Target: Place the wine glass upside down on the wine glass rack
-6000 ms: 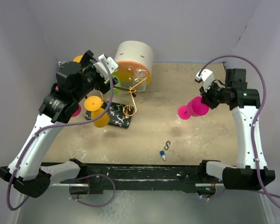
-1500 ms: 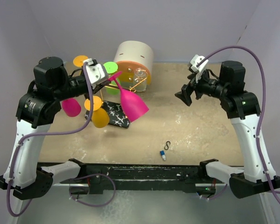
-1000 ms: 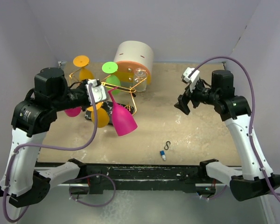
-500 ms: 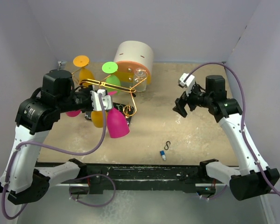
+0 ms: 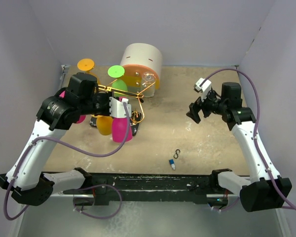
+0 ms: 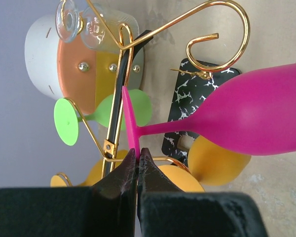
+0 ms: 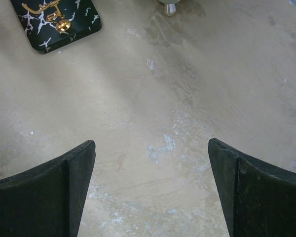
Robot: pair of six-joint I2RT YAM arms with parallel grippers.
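Since half a second ago, the left gripper (image 5: 119,105) has swung the pink wine glass (image 5: 120,130) nearer to bowl-down, and it now hangs at the near side of the wine glass rack (image 5: 131,94), over the rack's black base. The jaws are clamped on the rim of the glass's foot, which sits just beside a gold arm. A green glass (image 5: 119,88) and an orange glass (image 5: 105,125) hang to the left. At the right, the right gripper (image 5: 194,111) hovers above the table (image 5: 212,148), its jaws wide apart.
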